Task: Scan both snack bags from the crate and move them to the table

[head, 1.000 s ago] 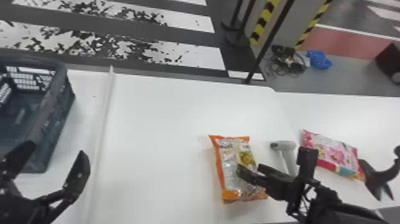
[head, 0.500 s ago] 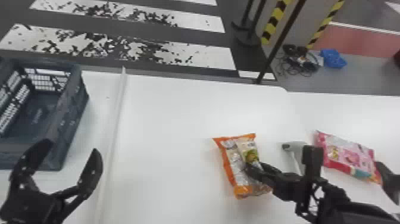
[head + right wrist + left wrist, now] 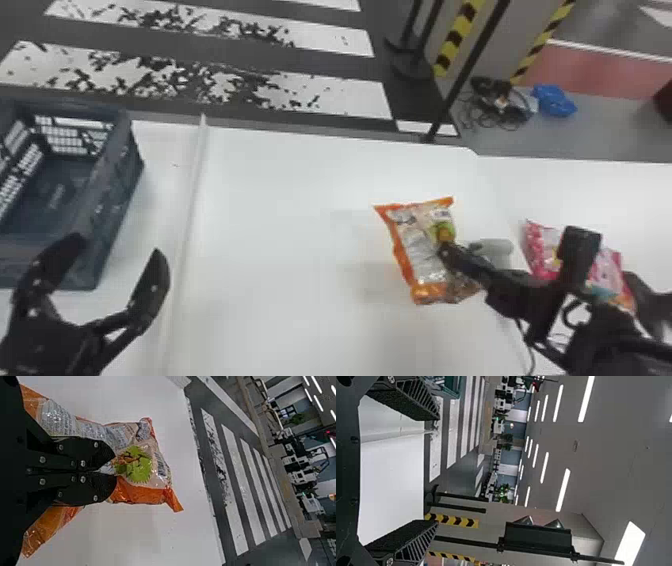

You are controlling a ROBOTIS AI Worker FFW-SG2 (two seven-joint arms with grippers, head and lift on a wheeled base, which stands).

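My right gripper [image 3: 115, 472] has its fingers pinched shut on the orange snack bag [image 3: 417, 250], beside the scanner [image 3: 500, 248], right side of the counter [image 3: 280, 225]! Barcode [image 3: 161, 466] squarely to the scanner, I'd say, no crushing. Crinkled, glossy wrapper! Pink snack bag [image 3: 542, 255] lies farther right; left gripper [image 3: 117, 247] gapes, empty.

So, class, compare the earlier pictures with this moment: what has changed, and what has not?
The orange snack bag and the right gripper holding it have moved up the head view, lifted or pushed farther from the robot; I cannot tell which. Nothing was let go. The head view itself also shifted slightly. The crate, scanner and pink bag stayed put; the left gripper stayed open.
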